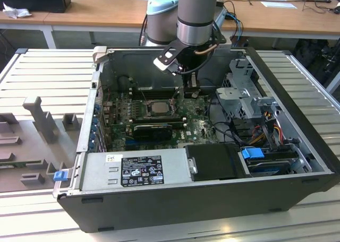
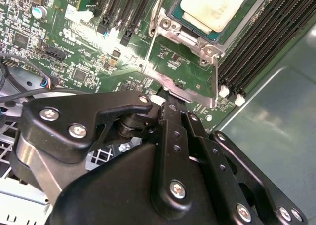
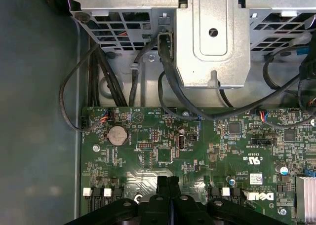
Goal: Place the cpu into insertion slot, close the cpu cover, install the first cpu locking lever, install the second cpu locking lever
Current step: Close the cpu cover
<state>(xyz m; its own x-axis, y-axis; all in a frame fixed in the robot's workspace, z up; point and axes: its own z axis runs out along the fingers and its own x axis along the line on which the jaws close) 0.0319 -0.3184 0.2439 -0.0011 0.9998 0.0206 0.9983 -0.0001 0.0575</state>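
Note:
The cpu (image 2: 215, 5), a pale square chip, lies seated in the insertion slot (image 2: 190, 37) on the green board; the exterior view has the cpu (image 1: 158, 107) mid-case. The cpu cover (image 2: 182, 84), a thin silvery frame, stands tilted up from its hinge at the slot's edge, and the board shows through its window. My gripper (image 2: 170, 109) is shut with nothing in it, its tip at the cover's free edge, touching or nearly so. In the first wrist view the fingers (image 3: 163, 185) are pressed together over the board. In the exterior view the gripper (image 1: 191, 88) hangs just beside the slot on the exterior view's right.
Long black memory slots (image 2: 261, 37) flank the socket. A grey metal drive cage (image 3: 212, 37) with black cables (image 3: 168, 77) rises beside the board. A long black card (image 1: 154, 129) and the power supply (image 1: 138, 167) lie nearer the case front. The case wall (image 2: 281, 116) is close.

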